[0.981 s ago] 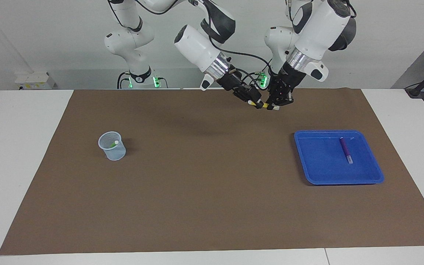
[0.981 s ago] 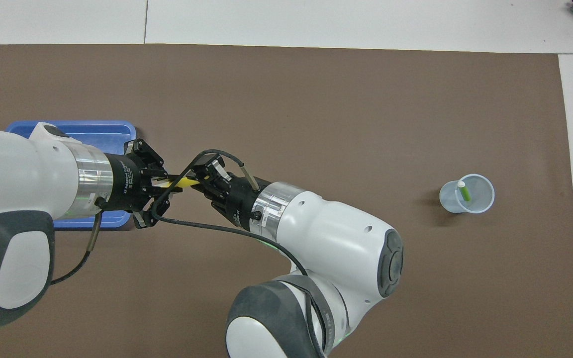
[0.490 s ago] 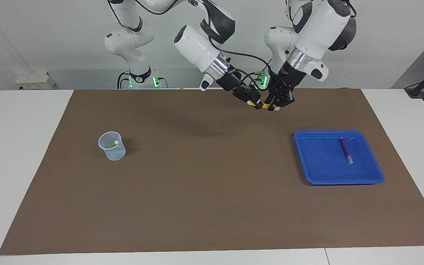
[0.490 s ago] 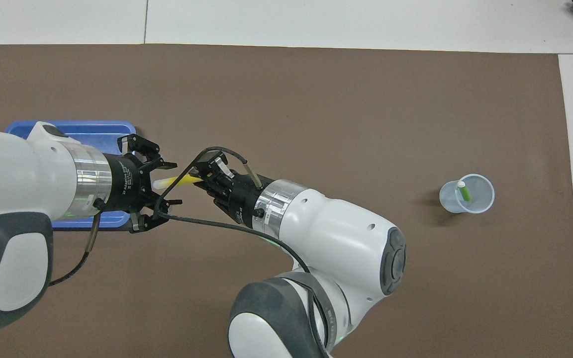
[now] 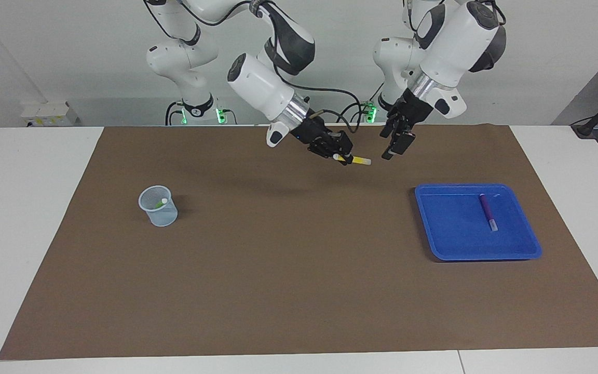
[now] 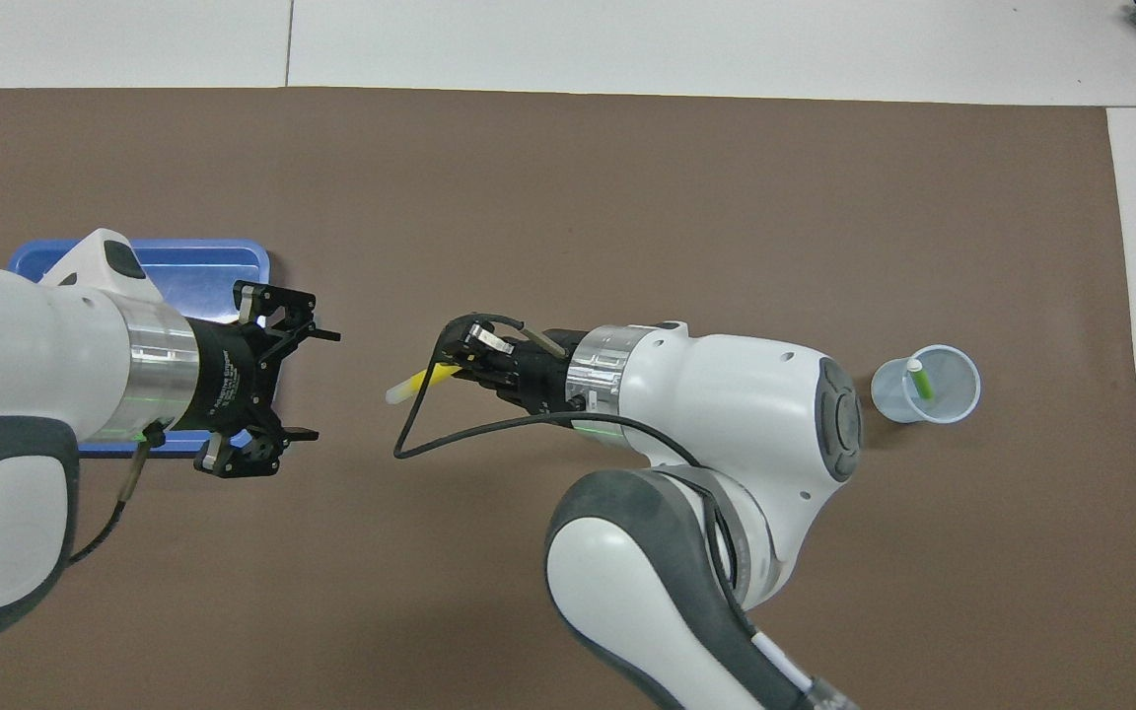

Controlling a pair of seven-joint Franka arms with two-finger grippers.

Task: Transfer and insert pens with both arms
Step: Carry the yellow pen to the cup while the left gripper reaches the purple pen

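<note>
The green pen [image 6: 919,379] is already standing in the cup [image 6: 926,385]. The right gripper [image 5: 341,156] is clamping the yellow pen [image 5: 361,160] above the mat, at what looks like nine o'clock of the left gripper [image 5: 395,144], which is hanging wide open. The purple pen [image 5: 487,211] is waiting in the tray [image 5: 530,244]

White arms [image 5: 262,85], grey joint covers, black cables (looped), black tools.

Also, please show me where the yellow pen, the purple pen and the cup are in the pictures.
yellow pen [image 6: 417,381]: overhead view, on the yellow barrel beside its pale end.
purple pen [image 5: 486,209]: facing view, on the middle of its barrel, in the blue tray.
cup [image 5: 163,216]: facing view, on its outer wall.
</note>
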